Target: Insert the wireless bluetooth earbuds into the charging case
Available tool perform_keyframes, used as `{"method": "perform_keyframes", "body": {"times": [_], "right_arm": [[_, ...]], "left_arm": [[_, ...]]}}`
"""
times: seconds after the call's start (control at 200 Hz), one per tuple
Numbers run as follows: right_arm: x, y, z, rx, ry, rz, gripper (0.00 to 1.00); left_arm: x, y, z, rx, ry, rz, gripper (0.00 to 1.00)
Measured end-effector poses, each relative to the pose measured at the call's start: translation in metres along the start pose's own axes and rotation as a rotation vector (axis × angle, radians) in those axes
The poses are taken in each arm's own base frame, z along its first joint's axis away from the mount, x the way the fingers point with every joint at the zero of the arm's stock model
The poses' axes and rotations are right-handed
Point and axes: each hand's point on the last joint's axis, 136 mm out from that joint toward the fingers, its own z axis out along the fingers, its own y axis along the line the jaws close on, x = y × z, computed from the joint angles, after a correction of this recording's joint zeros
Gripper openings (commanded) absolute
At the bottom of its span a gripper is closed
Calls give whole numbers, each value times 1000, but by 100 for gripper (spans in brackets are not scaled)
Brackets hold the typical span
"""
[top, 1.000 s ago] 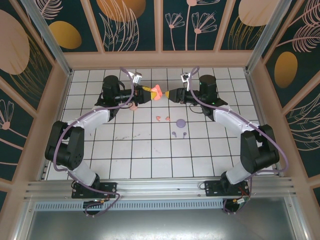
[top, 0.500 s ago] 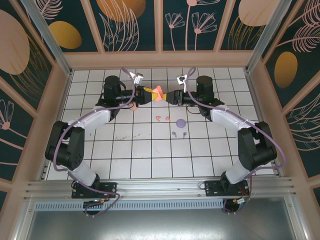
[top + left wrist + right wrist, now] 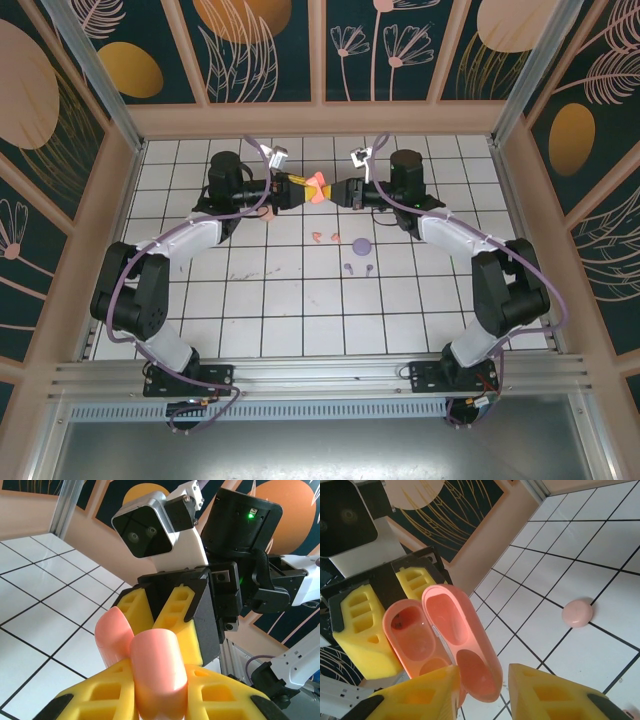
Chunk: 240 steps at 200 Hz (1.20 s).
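Quick look from my end: the left gripper point(image 3: 305, 188) is clamped on the coral-pink charging case point(image 3: 317, 187), holding it up off the table point(image 3: 250, 300) over the far middle tiles. On the left wrist cam the shell sits pinched between that gripper's yellow fingers point(image 3: 95, 702).

The case is hinged open, and the right wrist cam looks straight into both halves. The right gripper point(image 3: 342, 192) is nose to nose with the left one, jaws apart and straddling the edge of the nearer half. One finger point(image 3: 420, 695) looks like it touches the shell, but the other has a sliver of tile showing beside it, so I wouldn't call that a grip.

The earbuds are all down on the table, on the arm-base side of the held case and well clear of both grippers. The coral earbuds point(image 3: 318, 237) are nearest to it, and the purple earbuds point(image 3: 349, 268) sit further toward the bases, just beside a round purple case point(image 3: 362, 244). A pale pink rounded thing point(image 3: 577, 613) lies on the tiles too.
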Motion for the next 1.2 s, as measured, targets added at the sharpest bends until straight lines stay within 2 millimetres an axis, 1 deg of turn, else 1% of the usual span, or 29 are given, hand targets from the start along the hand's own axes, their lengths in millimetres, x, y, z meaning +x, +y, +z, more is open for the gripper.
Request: {"method": "perform_keyframes", "body": {"times": [0.045, 0.23, 0.365, 0.42, 0.51, 0.556, 0.586, 0.626, 0.686, 0.811, 0.876, 0.941, 1.066, 1.201], "right_arm": [[1, 0, 1, -3, 2, 0, 25], [-1, -2, 1, 2, -4, 5, 8], [-2, -2, 1, 3, -8, 13, 0], [-2, -2, 1, 3, -8, 14, 0], [-4, -3, 1, 7, -13, 15, 0], [-5, -4, 1, 16, -17, 17, 0], [-6, -4, 1, 22, -18, 19, 0], [-8, -4, 2, 29, -17, 19, 0], [-12, -5, 3, 51, -21, 12, 0], [-21, -13, 3, 126, -25, -1, 0], [-24, -19, 3, 168, -18, -12, 0], [-26, -25, 3, 206, -4, -23, 0], [-22, -38, 3, 270, 37, -44, 0], [-13, -50, 1, 322, 98, -80, 0]], "left_arm": [[-1, 0, 0, 0, -1, 2, 0], [-3, -2, 0, 8, -1, 5, 0], [-3, -2, 0, 6, -2, 5, 0], [-3, -2, 0, 4, -3, 5, 0], [-4, -1, 0, -1, -6, 6, 20], [-4, 1, 0, -10, -10, 12, 36], [-5, 3, 0, -22, -15, 17, 45], [-5, 6, 1, -44, -20, 22, 52], [-4, 13, 1, -79, -23, 16, 59], [-5, 26, 0, -154, -25, 24, 67], [-10, 31, -2, -185, -20, 39, 71], [-18, 34, -4, -214, -11, 62, 73], [-35, 36, -9, -260, 16, 119, 74], [-39, 37, -17, -289, 63, 147, 74]]}}
